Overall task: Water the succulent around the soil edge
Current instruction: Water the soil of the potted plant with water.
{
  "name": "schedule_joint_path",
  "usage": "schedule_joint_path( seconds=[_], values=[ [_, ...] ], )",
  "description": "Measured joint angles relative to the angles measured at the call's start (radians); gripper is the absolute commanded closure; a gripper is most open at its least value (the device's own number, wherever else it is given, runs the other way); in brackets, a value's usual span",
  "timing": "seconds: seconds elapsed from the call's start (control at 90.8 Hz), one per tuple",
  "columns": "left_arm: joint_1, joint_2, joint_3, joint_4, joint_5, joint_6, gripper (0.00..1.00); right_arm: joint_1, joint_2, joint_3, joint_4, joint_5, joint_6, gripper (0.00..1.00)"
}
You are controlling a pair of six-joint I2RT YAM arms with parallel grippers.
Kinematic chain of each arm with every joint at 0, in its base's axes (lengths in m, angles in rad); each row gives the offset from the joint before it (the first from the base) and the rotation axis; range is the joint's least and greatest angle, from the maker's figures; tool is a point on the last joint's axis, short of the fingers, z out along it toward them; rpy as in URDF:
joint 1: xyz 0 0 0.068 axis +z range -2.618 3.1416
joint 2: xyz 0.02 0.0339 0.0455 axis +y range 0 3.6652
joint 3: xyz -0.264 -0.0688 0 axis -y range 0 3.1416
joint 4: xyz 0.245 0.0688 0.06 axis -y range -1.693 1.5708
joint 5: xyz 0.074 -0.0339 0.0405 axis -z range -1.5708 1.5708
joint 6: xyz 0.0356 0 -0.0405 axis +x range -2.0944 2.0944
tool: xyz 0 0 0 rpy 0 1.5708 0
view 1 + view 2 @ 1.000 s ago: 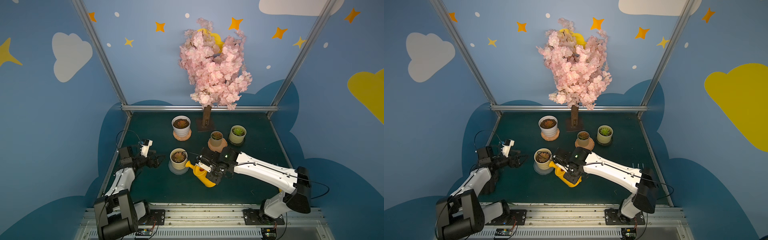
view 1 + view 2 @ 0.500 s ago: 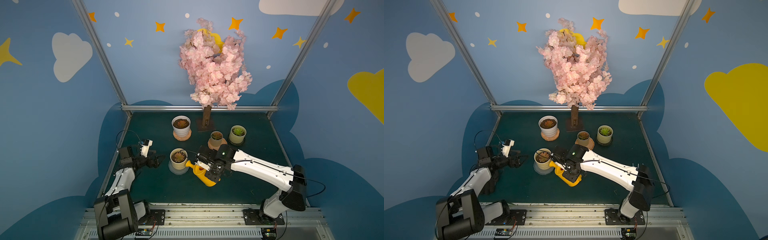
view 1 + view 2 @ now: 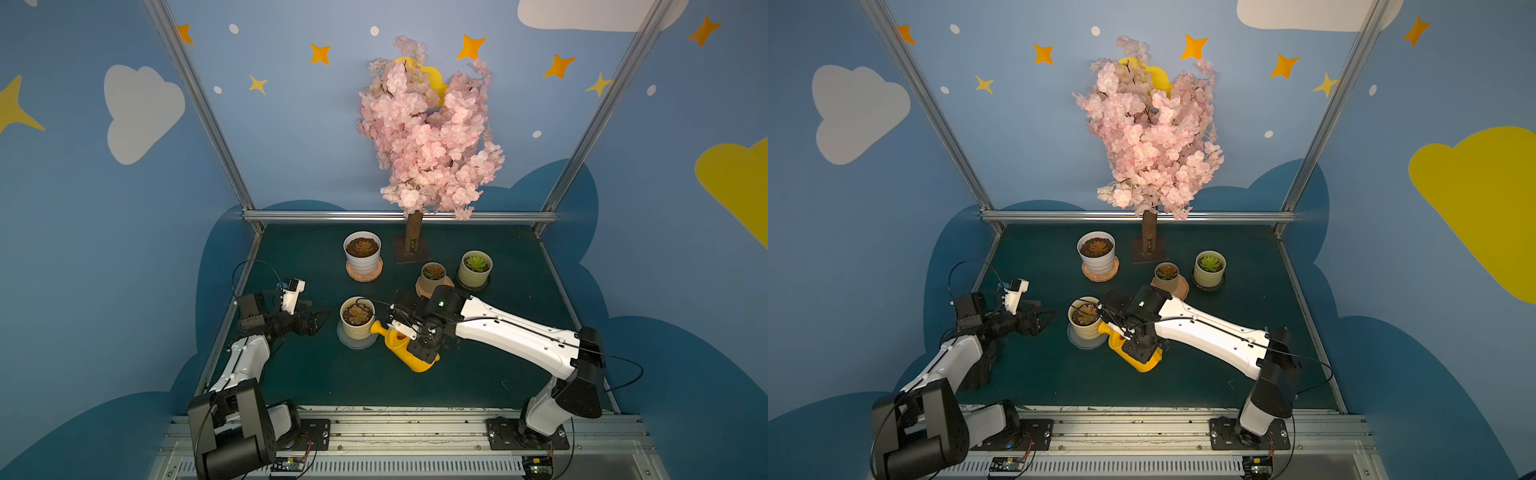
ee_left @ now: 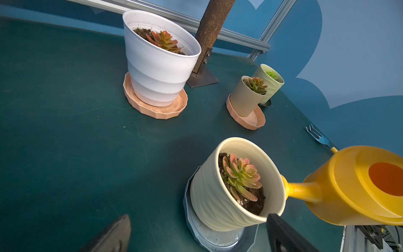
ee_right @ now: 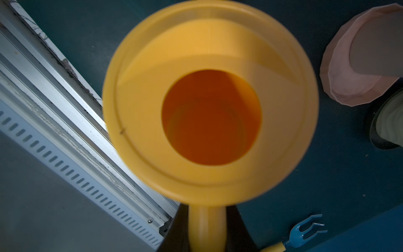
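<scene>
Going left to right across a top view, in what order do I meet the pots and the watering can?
In a top view: cream pot → yellow watering can → pale green pot. I leave out the white pot and the tan pot: they overlap these.

**Blurred can, cropped edges**

In the right wrist view the yellow watering can (image 5: 209, 109) is out of focus. Its spout is unseen, and its handle runs off the edge between dark slivers of the right hand (image 5: 207, 237). The left wrist view crops the can's body and shows only two fingertips (image 4: 113, 235) of the left hand (image 4: 196, 237). The blue fork (image 4: 320, 137) is partly hidden behind the can.
</scene>
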Motion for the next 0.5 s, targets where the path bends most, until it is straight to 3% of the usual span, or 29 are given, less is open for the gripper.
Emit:
schedule_joint_path(
  seconds=[0.496],
  values=[
    [0.000, -0.001, 0.000, 0.000, 0.000, 0.000, 0.00, 0.000, 0.007, 0.016, -0.013, 0.001, -0.001, 1.00]
  ],
)
